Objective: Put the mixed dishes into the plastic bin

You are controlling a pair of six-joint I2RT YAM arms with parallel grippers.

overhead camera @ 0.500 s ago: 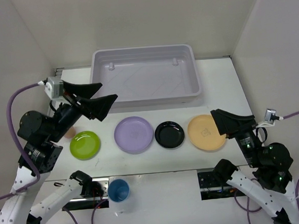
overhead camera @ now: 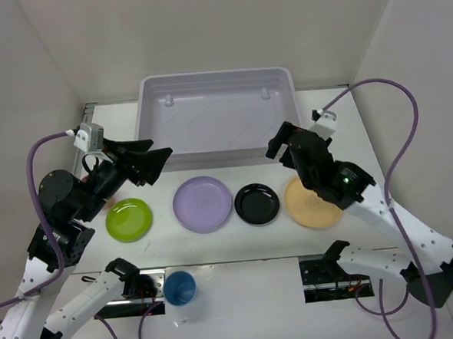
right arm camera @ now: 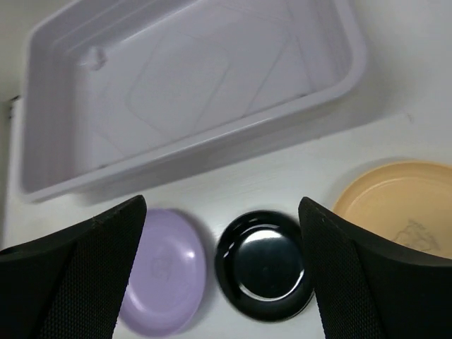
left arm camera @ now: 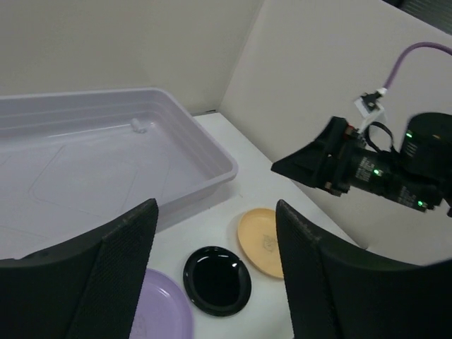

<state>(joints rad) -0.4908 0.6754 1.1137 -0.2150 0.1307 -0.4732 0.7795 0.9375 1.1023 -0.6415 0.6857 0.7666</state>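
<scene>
The plastic bin [overhead camera: 215, 76] stands empty at the back. In front of it lie, in a row, the lime green plate [overhead camera: 129, 219], lavender plate [overhead camera: 203, 203], black plate [overhead camera: 257, 203] and pale orange plate [overhead camera: 315, 210], which is partly under my right arm. The blue cup [overhead camera: 180, 287] stands at the near edge. The salmon-pink cup is almost wholly hidden behind my left arm. My left gripper [overhead camera: 156, 158] is open and empty, raised left of the bin's front corner. My right gripper [overhead camera: 280, 145] is open and empty, above the table between the bin and the black plate [right arm camera: 265, 265].
The left wrist view shows the bin's right corner [left arm camera: 224, 161], the black plate [left arm camera: 217, 280], the orange plate [left arm camera: 261, 241] and my right arm [left arm camera: 367, 169]. The right wrist view shows the bin's front wall [right arm camera: 212, 159] and the lavender plate [right arm camera: 166, 272]. White walls close in both sides.
My right arm has swung from the near right up and left, over the orange plate towards the bin's front. My left gripper has shifted slightly.
</scene>
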